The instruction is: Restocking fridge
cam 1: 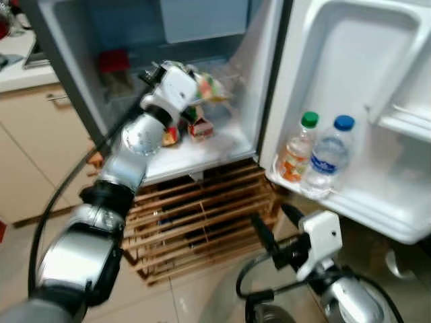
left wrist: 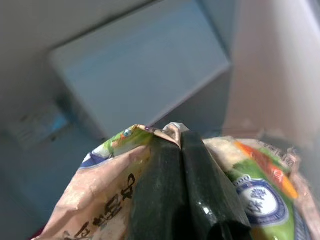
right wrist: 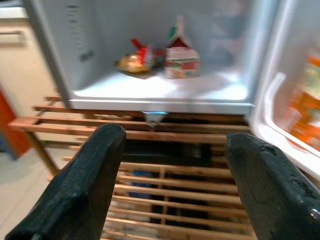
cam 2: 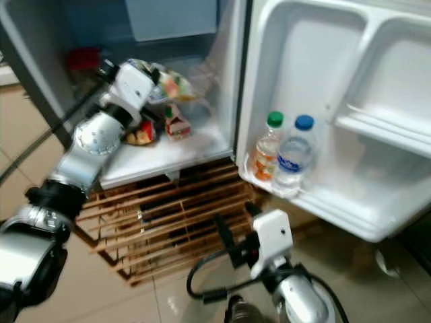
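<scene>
holding a crinkly snack bag (left wrist: 100, 200) by its top seam, the left gripper (left wrist: 182, 145) has its two black fingers pressed together on the folded film, inside the open fridge (cam 1: 81, 81) and above its white shelf (cam 1: 195, 151). the bag looks light and soft, a thin printed plastic pouch that will crumple and swing more than carry weight; the contents are likely brittle, so a firm squeeze on the body seems unwise. the flat sealed edge, where it is pinched now, looks like the best place to hold it, since the glossy film could slip elsewhere.

printing on the bag shows dark characters on a tan panel, green and orange areas, and a round blue-and-white emblem; none of it can be read.

on the shelf below the bag sit a small red-and-white carton (right wrist: 181, 55) and a yellow-red packet (right wrist: 134, 61), their labels too blurred to read. in the fridge door (cam 2: 377, 101) stand an orange-labelled bottle with a green cap (cam 1: 297, 149) and a clear blue-capped bottle (cam 1: 328, 156) with a blue label, wording illegible.

the right gripper (right wrist: 180, 170) hangs low before the wooden slatted rack (cam 1: 195, 222) under the fridge, fingers spread wide and empty.
</scene>
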`<state>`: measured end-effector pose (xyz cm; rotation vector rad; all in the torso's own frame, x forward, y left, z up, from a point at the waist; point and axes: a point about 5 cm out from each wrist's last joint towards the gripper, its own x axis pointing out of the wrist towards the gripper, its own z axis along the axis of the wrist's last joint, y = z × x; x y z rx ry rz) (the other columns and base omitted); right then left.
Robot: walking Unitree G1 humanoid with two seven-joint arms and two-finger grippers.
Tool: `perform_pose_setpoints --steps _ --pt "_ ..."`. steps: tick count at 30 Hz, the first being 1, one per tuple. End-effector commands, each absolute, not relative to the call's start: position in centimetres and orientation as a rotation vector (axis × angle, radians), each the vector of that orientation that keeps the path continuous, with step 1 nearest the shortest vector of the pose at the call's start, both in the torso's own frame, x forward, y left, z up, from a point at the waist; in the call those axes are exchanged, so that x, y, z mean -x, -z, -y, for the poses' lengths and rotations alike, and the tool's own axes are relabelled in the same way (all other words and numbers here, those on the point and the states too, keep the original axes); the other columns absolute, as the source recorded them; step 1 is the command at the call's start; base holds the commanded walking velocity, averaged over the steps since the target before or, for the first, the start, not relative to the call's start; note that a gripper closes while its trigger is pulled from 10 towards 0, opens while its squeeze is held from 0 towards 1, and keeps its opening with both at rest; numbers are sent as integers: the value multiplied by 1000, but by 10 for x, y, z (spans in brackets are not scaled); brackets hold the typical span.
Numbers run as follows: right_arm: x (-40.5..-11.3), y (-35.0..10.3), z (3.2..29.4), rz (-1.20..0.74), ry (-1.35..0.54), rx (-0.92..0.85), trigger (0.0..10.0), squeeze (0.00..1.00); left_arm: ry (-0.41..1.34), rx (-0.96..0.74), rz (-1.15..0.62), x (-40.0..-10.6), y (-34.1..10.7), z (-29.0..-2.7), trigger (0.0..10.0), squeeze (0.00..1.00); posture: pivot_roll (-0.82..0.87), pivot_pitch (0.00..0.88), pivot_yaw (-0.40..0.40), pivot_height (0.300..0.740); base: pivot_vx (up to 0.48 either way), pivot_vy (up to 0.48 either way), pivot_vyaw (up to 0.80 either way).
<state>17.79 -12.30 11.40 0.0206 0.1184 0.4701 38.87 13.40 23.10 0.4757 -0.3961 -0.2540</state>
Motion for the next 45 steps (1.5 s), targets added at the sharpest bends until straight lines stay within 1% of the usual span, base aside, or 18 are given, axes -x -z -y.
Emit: perform_pose_setpoints --steps 1,2,3,7,8,9,10,11,13,15,16,17,18,20,23,31,36,45 --pt "-180 -121 126 -96 -443 -35 10000 78 280 -389 369 -384 -226 -138 10000 0 -287 51 78 740 0 0 0" --pt "-182 -123 128 -86 -421 -44 10000 78 320 -336 354 -375 -220 -137 10000 0 -285 50 80 740 0 0 0" --pt "-182 -123 128 -86 -421 -44 10000 78 320 -336 354 -375 -220 -137 10000 0 -285 50 80 740 0 0 0" --pt "-189 -123 131 -74 -381 -68 10000 90 460 -216 303 -322 -207 -127 10000 0 -208 12 74 740 0 0 0" --pt "-189 -123 131 -74 -381 -68 10000 90 460 -216 303 -322 -207 -127 10000 0 -208 12 74 740 0 0 0" --pt "-191 -122 130 -73 -382 -73 10000 90 474 -199 291 -311 -206 -126 10000 0 -201 7 73 740 0 0 0" --pt "-195 -122 128 -66 -389 -76 10000 90 469 -154 258 -300 -202 -127 10000 0 -174 0 67 740 0 0 0" --pt "-195 -122 128 -66 -389 -76 10000 90 469 -154 258 -300 -202 -127 10000 0 -174 0 67 740 0 0 0" --pt "-200 -123 126 -56 -399 -81 10000 90 452 -91 211 -288 -198 -129 10000 0 -162 0 64 740 0 0 0" --pt "-206 -126 126 -40 -377 -91 10000 90 357 19 127 -261 -177 -141 10000 0 -148 0 55 740 0 0 0" --pt "-207 -125 132 -44 -327 -113 10000 90 298 56 58 -238 -158 -149 10000 0 -137 0 45 740 0 0 0" --pt "-207 -125 132 -44 -327 -113 10000 90 298 56 58 -238 -158 -149 10000 0 -137 0 45 740 0 0 0" --pt "-207 -123 135 -53 -307 -121 10000 90 278 26 54 -231 -152 -151 10000 0 -130 0 40 740 0 0 0" --pt "-205 -117 140 -69 -278 -116 10000 86 265 -80 48 -218 -138 -154 10000 0 -127 0 32 740 0 0 0" --pt "-210 -110 144 -79 -269 -87 10000 78 232 -151 25 -217 -132 -159 10000 0 -125 0 17 740 0 0 0" --pt "-224 -110 147 -57 -269 -65 10000 82 201 -139 90 -239 -149 -150 10000 0 -136 0 12 740 0 0 0" --pt "-234 -107 145 -38 -277 -55 10000 78 244 -163 144 -261 -162 -143 10000 0 -137 0 24 740 423 0 0" --pt "-237 -104 140 -32 -297 -57 10000 78 262 -178 203 -273 -179 -138 10000 0 -139 0 29 740 480 0 0"
